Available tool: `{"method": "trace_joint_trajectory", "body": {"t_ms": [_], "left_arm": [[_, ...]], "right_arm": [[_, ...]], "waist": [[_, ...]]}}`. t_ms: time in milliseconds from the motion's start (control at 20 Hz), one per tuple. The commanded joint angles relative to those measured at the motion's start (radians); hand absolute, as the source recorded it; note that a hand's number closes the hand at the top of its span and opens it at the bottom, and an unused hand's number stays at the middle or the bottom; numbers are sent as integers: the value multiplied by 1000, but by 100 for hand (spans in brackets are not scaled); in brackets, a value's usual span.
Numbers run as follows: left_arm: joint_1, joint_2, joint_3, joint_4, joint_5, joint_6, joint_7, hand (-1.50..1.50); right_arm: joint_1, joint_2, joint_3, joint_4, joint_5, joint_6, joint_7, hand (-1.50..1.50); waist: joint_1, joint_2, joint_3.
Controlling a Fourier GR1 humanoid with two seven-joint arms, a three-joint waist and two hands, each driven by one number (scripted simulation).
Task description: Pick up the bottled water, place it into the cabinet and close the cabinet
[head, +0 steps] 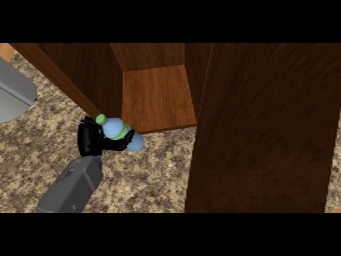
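The bottled water (pixel 116 129) is pale blue with a green cap, and it leans with the cap toward the upper left. My left hand (pixel 90 138) is shut on it, black fingers curled round its middle, and my grey forearm rises from the lower left. The bottle hangs just in front of the open wooden cabinet (pixel 158 97), near the front left corner of its floor. The cabinet's door (pixel 265 125) stands open, a broad dark panel filling the right of the view. My right hand does not show.
A speckled stone counter (pixel 151 175) lies under the hand and the cabinet. A large rounded grey object (pixel 3 90) juts in at the upper left. The cabinet's left wall (pixel 77 80) runs diagonally beside the hand.
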State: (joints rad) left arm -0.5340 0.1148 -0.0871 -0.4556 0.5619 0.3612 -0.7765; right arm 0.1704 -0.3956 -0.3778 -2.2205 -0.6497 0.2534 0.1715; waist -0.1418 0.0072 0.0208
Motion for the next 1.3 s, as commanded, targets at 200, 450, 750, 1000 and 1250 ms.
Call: {"method": "trace_joint_trajectory", "body": {"t_ms": [200,450,750,1000,1250], "left_arm": [[-248,-90,-13,9,-4,76,100,-150],[-246,-64,-8,0,3,82,90,-150],[-233,-79,-19,-5,3,99,69,-150],[-233,-40,-43,1,-24,111,61,-150],[-238,-42,-107,-13,-74,64,39,-150]], "right_arm": [[-13,-8,-9,22,-40,25,-4,-150],[-7,-7,-7,18,-31,28,-5,-150],[-15,-7,-3,38,-39,48,-14,-150],[-14,-21,-8,35,-60,64,-6,-150],[-30,-20,2,60,-45,65,-10,-150]], "waist": [[-67,28,-23],[-69,26,-23],[-80,29,-22],[-96,25,-23],[-92,30,-22]]}}
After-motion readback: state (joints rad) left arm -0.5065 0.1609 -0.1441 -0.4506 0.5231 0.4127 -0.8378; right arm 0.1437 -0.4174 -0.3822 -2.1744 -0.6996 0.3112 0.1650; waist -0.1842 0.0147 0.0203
